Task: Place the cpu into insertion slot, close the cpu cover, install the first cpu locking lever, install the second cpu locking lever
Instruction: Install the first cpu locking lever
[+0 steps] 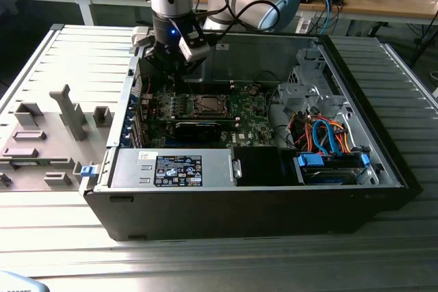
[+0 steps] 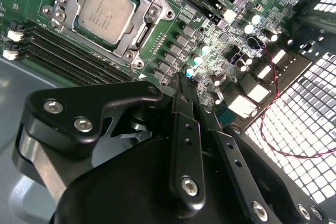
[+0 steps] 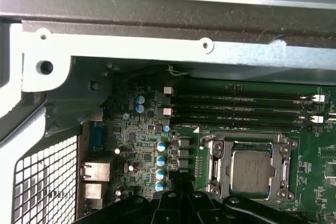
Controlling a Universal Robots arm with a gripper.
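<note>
The gripper [image 2: 184, 85] has its jaws pressed together, holding nothing. The cpu [image 2: 104, 11] sits in the slot [image 2: 137, 36], near the jaws.

In the first wrist view, the picture's edge cuts off the gripper [image 3: 181, 203], but not its fingertips.

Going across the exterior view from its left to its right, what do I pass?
Grey tray of fixtures → gripper over the board → cpu in its insertion slot → orange and blue cables → case's side wall.
</note>
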